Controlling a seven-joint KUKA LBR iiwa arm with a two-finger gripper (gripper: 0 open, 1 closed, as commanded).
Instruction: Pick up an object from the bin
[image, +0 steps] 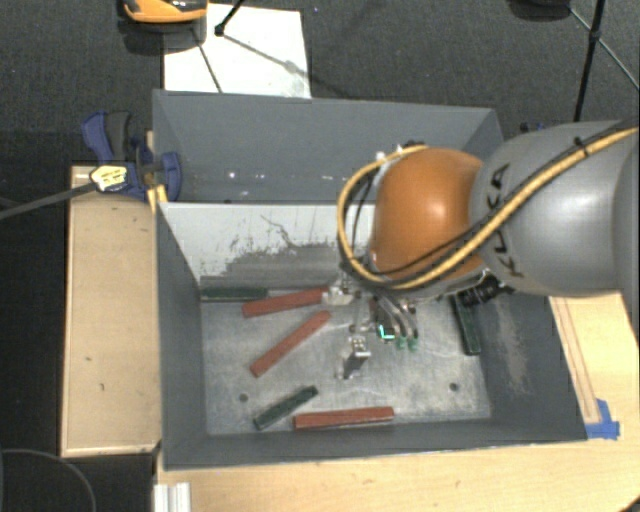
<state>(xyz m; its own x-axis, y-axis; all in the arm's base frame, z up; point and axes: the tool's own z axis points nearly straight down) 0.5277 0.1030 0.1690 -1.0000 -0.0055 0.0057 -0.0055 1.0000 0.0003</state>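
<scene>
The gripper over the middle of the grey bin.
It hangs just right of a slanted red-brown bar; a dark green bar lies near the front. Whether it is released or clenched cannot be told.

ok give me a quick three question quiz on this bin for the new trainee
1. How many red-brown sticks lie on the floor of the bin?
2. The dark green stick near the front wall lies: A) just left of the frontmost of those sticks, B) leaning on the back wall, C) against the right wall.
3. True or false: the end effector hangs over the bin's front left corner.

Key: 1. three. 2. A. 3. false, it is over the middle of the floor.
</scene>
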